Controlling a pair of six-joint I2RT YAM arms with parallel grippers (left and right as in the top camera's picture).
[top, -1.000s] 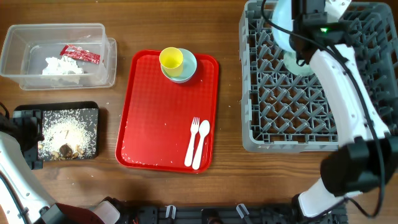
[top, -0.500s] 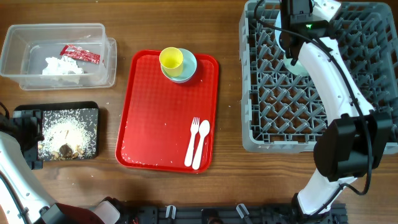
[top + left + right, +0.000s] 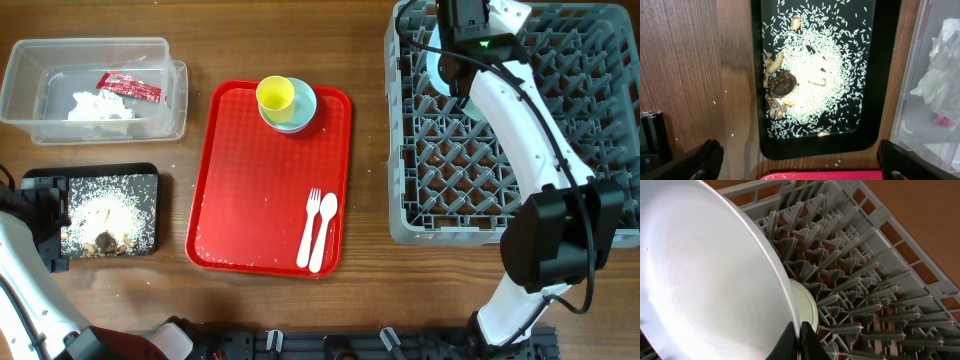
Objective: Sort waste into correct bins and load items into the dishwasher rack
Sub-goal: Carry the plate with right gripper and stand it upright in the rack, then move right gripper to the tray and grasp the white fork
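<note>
The right gripper is clamping the pale blue round plate by its rim, risking slippage onto the pegged grey plastic rack

The worktop is seen as matt, grained wood; the dishwasher rack is moulded grey plastic, and the plate is glossy and smooth.

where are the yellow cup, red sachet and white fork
yellow cup [image 3: 275,95], overhead view, inside of its open mouth
red sachet [image 3: 128,88], overhead view, middle of the packet
white fork [image 3: 308,232], overhead view, mid-handle
</note>
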